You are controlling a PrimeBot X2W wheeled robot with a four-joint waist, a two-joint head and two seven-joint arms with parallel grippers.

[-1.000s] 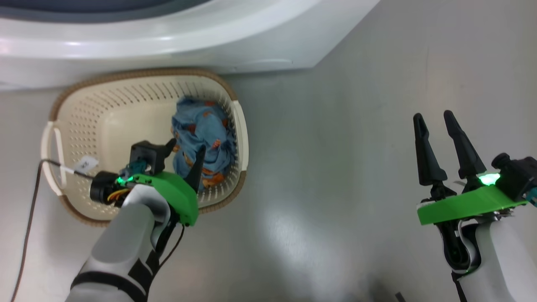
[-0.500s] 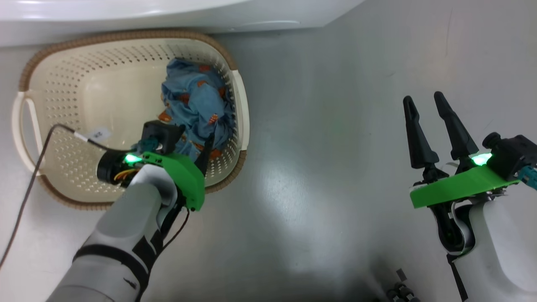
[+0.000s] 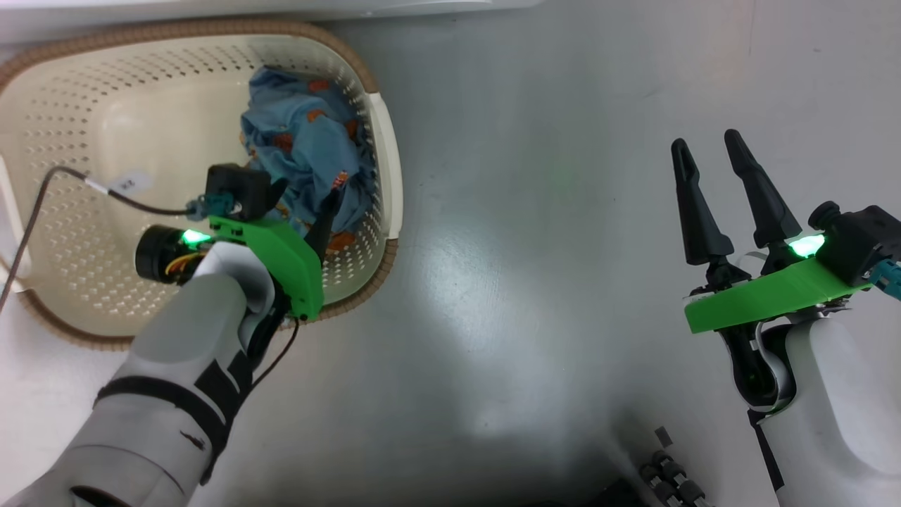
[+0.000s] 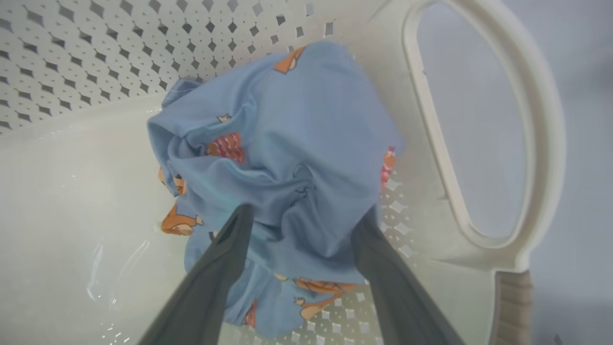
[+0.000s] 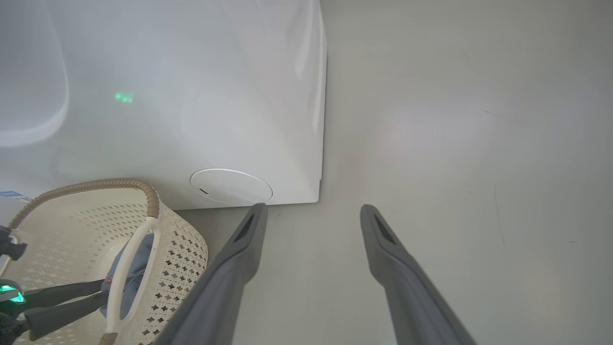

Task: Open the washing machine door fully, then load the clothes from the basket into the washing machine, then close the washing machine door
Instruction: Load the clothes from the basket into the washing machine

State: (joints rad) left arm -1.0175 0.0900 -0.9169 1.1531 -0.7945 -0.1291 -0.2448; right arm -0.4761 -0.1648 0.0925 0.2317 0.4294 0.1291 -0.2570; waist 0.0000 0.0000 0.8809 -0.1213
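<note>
The cream basket (image 3: 105,105) stands on the floor against the white washing machine (image 3: 211,7). Crumpled light blue clothes (image 3: 303,148) with orange figures lie at its right end, beside the handle. My left gripper (image 3: 307,193) reaches down into the basket. In the left wrist view it (image 4: 305,213) is open, with one finger on each side of the clothes (image 4: 297,153) near the basket handle (image 4: 541,120). My right gripper (image 3: 706,144) hangs open over bare floor, holding nothing. The right wrist view has the right gripper (image 5: 313,210), machine front (image 5: 191,96) and basket (image 5: 177,235). The washing machine door is out of view.
A black cable with a white tag (image 3: 127,184) trails from my left wrist across the basket. A round white cover (image 5: 231,186) sits low on the machine's front. Grey floor (image 3: 528,246) lies between my arms. Dark parts of my base (image 3: 669,479) show at the bottom.
The head camera has tilted down, so the basket and machine slid up the picture. My left gripper has sunk further over the clothes, still open. The right gripper has sunk too and stays open.
</note>
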